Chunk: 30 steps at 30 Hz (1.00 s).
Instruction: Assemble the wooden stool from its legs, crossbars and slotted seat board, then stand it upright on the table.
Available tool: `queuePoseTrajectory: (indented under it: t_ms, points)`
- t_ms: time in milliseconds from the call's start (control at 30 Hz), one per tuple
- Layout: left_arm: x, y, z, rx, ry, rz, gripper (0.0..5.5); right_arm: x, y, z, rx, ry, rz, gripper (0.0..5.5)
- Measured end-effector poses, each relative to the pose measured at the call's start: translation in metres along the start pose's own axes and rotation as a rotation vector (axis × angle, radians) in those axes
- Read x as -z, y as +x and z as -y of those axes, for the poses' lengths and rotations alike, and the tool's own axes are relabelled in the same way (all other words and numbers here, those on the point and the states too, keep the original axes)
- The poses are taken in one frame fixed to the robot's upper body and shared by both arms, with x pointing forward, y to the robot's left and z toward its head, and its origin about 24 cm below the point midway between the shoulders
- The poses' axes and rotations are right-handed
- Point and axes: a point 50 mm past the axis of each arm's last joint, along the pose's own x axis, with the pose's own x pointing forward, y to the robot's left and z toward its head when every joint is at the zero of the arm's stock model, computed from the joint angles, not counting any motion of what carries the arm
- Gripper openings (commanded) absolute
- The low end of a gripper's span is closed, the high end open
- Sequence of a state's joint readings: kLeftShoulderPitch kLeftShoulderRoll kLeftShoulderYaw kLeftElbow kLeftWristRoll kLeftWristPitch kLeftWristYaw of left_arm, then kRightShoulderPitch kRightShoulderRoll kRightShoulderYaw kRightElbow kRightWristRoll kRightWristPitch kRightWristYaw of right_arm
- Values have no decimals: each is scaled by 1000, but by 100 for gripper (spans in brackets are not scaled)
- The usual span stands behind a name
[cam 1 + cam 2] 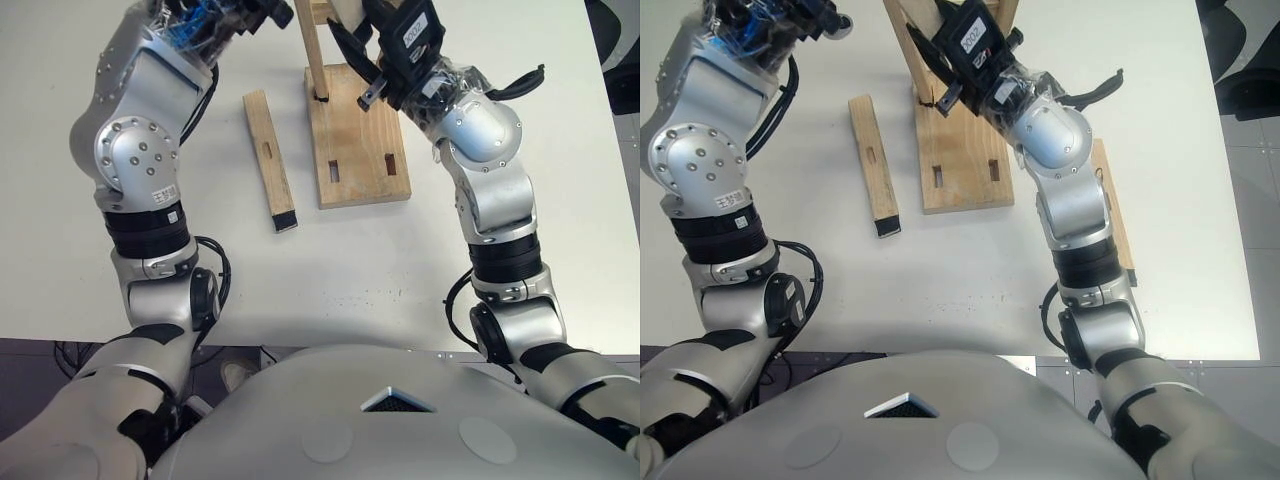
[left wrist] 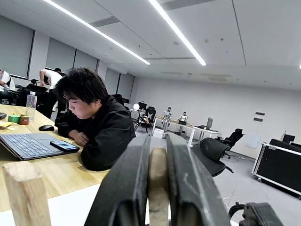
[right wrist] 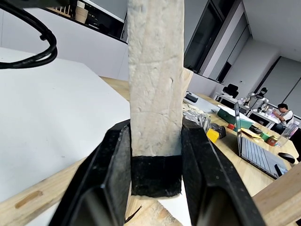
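Plainly stiff, light timber; I'd grip low, near the joint. My right gripper (image 3: 156,139) is clenched on a leg (image 3: 155,70) at its black-capped end, over the slotted seat board (image 1: 365,150) flat on the table (image 1: 435,260). Left gripper (image 2: 157,150) pinches a wooden piece (image 2: 157,181); which part, I can't tell.

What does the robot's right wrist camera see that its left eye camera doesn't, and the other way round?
Right wrist view alone: the room behind, with a laptop on a wooden desk. Left eye view alone: the whole seat board, a standing leg planted at its far left corner, and a loose leg lying flat to its left. Both: the right gripper shut on a black-tipped leg over the white table. Other wood scraps in the wrist view I can't identify.
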<state>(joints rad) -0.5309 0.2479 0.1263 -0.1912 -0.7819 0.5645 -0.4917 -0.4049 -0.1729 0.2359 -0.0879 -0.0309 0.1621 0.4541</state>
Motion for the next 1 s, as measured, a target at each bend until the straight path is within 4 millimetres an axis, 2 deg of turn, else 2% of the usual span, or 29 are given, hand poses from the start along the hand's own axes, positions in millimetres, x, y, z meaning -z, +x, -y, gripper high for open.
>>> queuePoseTrajectory:
  t_ms: [167, 267, 600, 633, 800, 900, 1000]
  points:
    - [8, -1, 3, 20, 22, -49, 155, 1, 0, -1, -5, 6, -8, 130]
    - [9, -1, 3, 18, 16, -47, 185, 1, 1, -2, -10, 9, -12, 130]
    - [10, -1, 0, -25, -14, -46, 42, 1, 1, -2, -19, 10, -14, 130]
    - [10, -1, 0, -34, -18, -43, 38, 1, 1, -2, -19, 10, -13, 167]
    - [13, -3, -4, -62, -29, -56, 38, 0, 2, -10, -68, 5, -26, 249]
    - [20, -12, -15, -160, 7, -125, 38, 19, 2, -19, -94, -11, -150, 304]
    - [18, -32, -29, -317, 51, -182, 38, 47, -7, -11, -35, -55, -334, 310]
